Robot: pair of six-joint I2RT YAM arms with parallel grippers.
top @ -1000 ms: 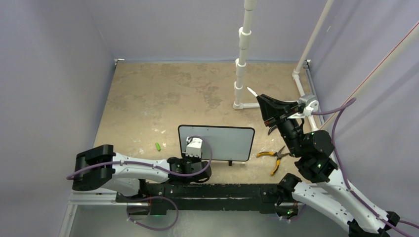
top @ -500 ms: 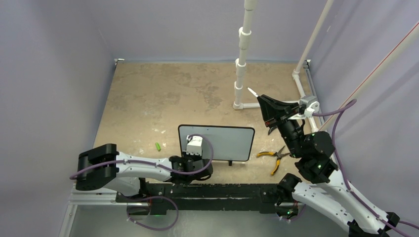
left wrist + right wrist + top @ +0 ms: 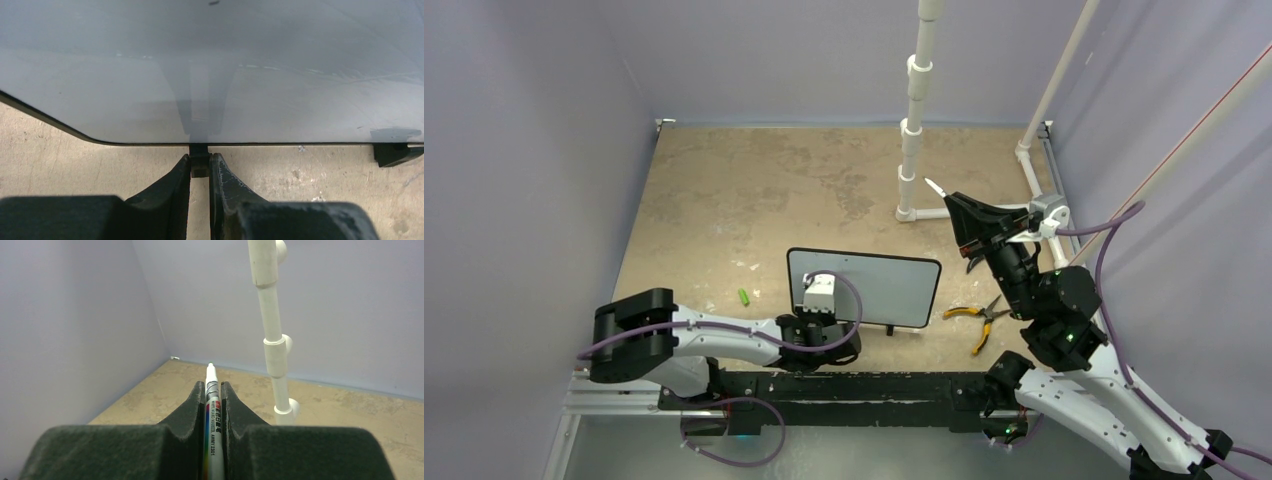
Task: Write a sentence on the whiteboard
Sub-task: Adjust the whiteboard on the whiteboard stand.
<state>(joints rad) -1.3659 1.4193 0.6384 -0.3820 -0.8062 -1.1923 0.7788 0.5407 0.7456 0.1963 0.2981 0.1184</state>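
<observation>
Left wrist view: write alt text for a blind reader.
The left claw pinches a small black foot beneath the whiteboard, whose white surface fills the upper frame. A second foot stands at right on the tan table.

The left arm (image 3: 724,335) and right arm (image 3: 1074,405) share smooth white link shells joined by blocky black joint housings. A dusty purple cable (image 3: 1097,262) loops along each. A white camera block (image 3: 820,292) sits on the left wrist. The left end effector (image 3: 200,160) and right end effector (image 3: 213,386) have matte black, wedge-shaped fingers.
</observation>
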